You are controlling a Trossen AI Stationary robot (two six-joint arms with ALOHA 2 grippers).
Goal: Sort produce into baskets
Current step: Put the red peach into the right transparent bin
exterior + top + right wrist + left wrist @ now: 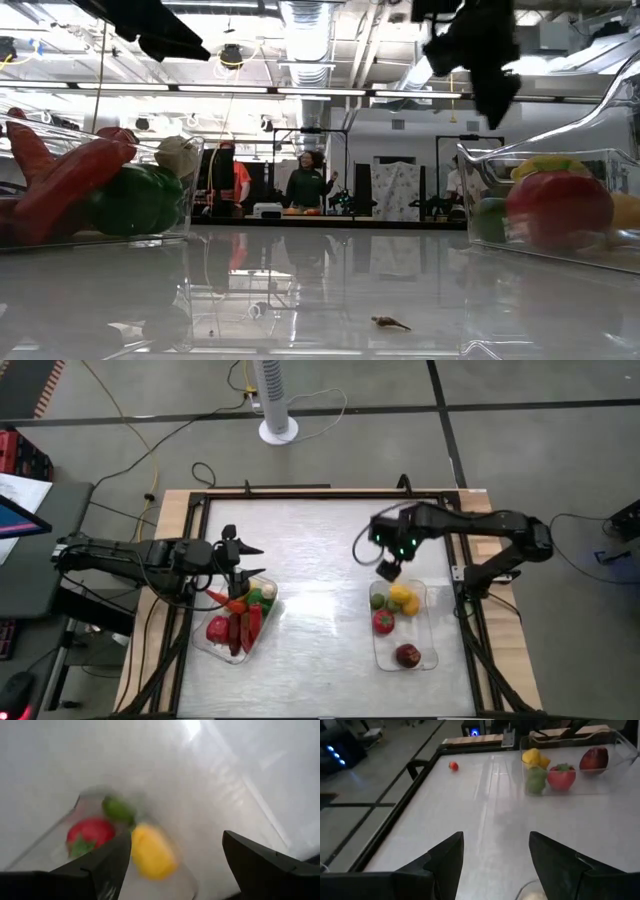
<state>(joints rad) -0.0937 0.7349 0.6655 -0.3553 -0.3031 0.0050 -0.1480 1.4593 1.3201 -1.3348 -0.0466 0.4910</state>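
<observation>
Right gripper [388, 570] hovering just above far end of right tray [434, 622], fingers spread, nothing held. Below it: blurred yellow piece [151, 851], lime [119, 808], red tomato [91, 831]; dark red apple [407, 655] at the near end, out of wrist view. Left gripper [238, 555] over left tray [203, 645], fingers apart, empty. Pile beneath: red peppers, green, white, orange, overlapping, hard to separate. Small red piece [453, 766] loose on table, far ahead of left gripper.
</observation>
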